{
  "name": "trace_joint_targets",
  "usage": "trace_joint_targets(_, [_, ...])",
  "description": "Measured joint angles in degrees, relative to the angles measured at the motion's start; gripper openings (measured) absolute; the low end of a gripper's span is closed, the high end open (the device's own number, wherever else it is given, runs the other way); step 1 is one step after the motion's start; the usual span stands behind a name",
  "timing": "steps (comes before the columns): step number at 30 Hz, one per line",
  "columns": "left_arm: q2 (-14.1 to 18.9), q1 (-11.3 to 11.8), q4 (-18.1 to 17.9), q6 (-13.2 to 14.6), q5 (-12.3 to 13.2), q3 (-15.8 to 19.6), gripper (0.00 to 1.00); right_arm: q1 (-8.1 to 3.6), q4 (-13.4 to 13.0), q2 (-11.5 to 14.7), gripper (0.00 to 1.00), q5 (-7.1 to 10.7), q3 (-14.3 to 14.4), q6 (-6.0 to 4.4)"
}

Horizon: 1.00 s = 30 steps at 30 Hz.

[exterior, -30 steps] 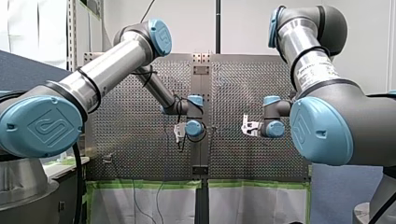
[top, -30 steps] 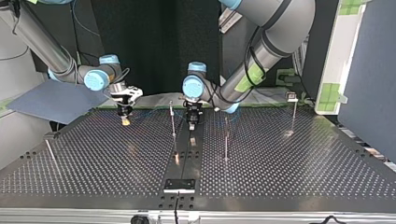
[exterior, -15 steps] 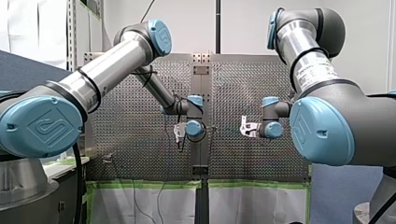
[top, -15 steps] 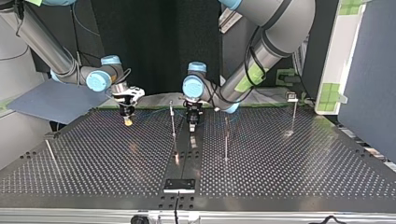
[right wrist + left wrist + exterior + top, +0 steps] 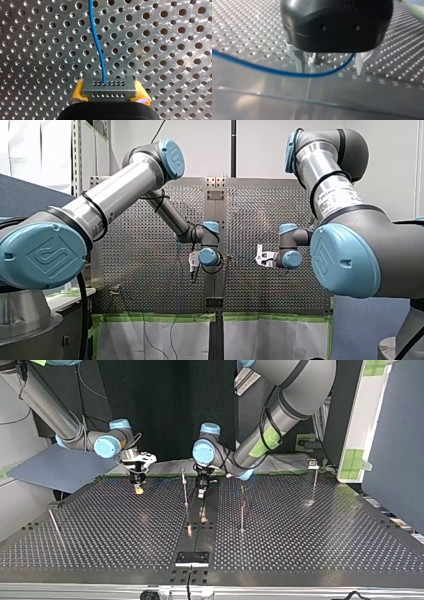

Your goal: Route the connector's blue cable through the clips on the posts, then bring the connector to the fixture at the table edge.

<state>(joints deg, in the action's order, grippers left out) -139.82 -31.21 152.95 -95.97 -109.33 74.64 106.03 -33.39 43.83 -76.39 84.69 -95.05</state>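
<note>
Front view: left gripper (image 5: 192,265) low over the table (image 5: 150,270) near the centre strip; right gripper (image 5: 260,256) facing it, well apart; fingers too small to read here; fixture (image 5: 215,195) at the far edge, nothing in it.

Top view: right gripper (image 5: 136,485) at the view's left, yellow pads just above the table; left gripper (image 5: 201,491) pointing down just beside the nearest post (image 5: 185,491); second post (image 5: 242,510) near, third post (image 5: 315,485) well apart at the right; the cable is too thin to trace here; fixture (image 5: 192,558) at the near edge.

Left wrist view: left gripper (image 5: 332,72) has its metal fingers (image 5: 298,60) spread wide, gripping nothing; cable (image 5: 274,71) runs across at fingertip level, sagging over the table; cannot tell if it touches a finger.

Right wrist view: right gripper (image 5: 108,95) clamped on the connector (image 5: 108,86), yellow pads (image 5: 78,93) on both sides; cable (image 5: 96,37) leaves the connector's face and runs ahead over the holes.

Step, as I judge it: start of routing, no clip threaded yet; the left gripper is lining up on the cable beside the first post. Next move likely calls for centring the cable between the fingers, closing, then lifting it to the clip; the right gripper should hold the connector steady and leave some slack.
</note>
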Motion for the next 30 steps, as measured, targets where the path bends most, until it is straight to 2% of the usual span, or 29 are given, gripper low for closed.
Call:
trace_joint_targets(7, [0.5, -1.1, 3.1, 2.3, -2.2, 0.7, 1.00, 0.07, 0.3, 0.0, 0.06, 0.00, 0.0, 0.02])
trace_joint_targets(16, [2.6, -1.9, 5.8, 2.4, -5.7, 3.9, 1.00, 0.24, 0.7, 0.0, 0.06, 0.00, 0.0, 0.03])
trace_joint_targets(23, [5.4, -2.2, 4.5, 2.0, -5.6, 6.8, 1.00, 0.34, 1.0, 0.0, 0.06, 0.00, 0.0, 0.05])
trace_joint_targets(30, [6.8, -2.6, 3.7, 1.9, -4.0, 8.3, 1.00, 0.56, 1.1, 0.0, 0.06, 0.00, 0.0, 0.10])
